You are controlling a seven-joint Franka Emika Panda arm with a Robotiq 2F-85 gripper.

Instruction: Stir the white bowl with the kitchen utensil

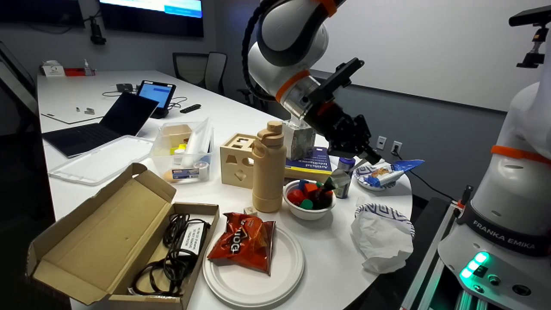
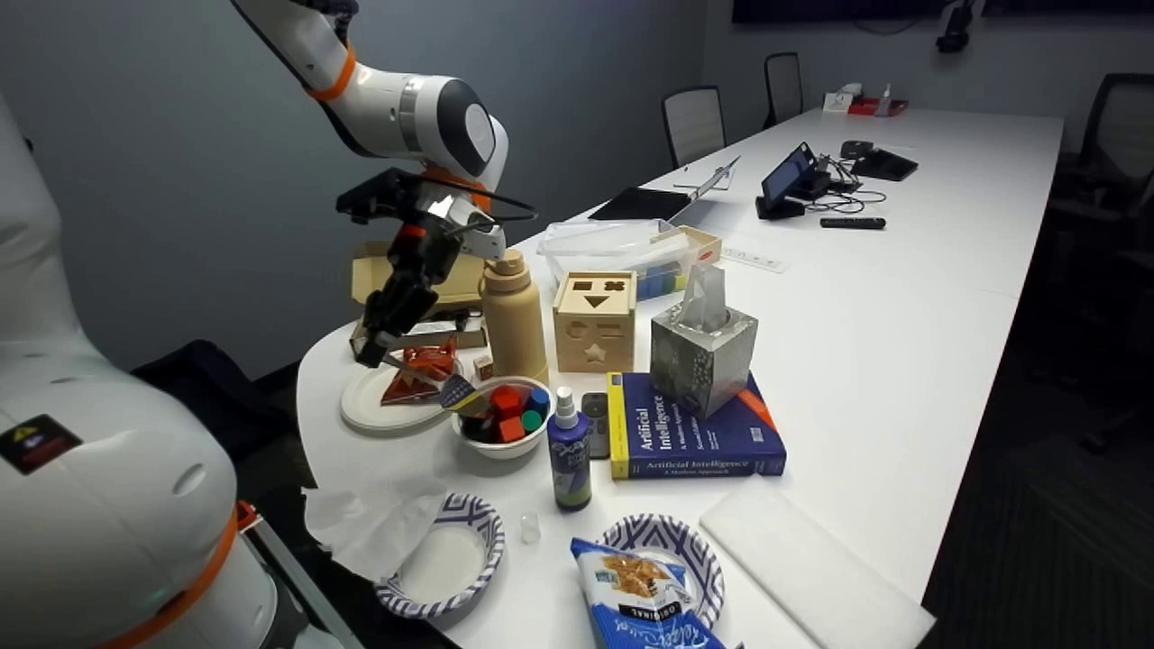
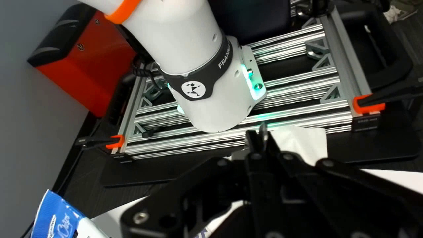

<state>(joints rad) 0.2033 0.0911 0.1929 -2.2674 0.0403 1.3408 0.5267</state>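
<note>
Gripper is pinching the grey spatula by its handle | spatula is slanting downward, its broad head reaching over the white bowl, contact unclear | bowl is sitting on the bench, holding red, blue and green pieces | tan bottle and purple spray bottle are standing just beside the bowl

Crowded white bench
A tissue box sits on a blue book; a tan bottle stands beside a wooden shape box; a red snack bag lies on a white plate.
</note>
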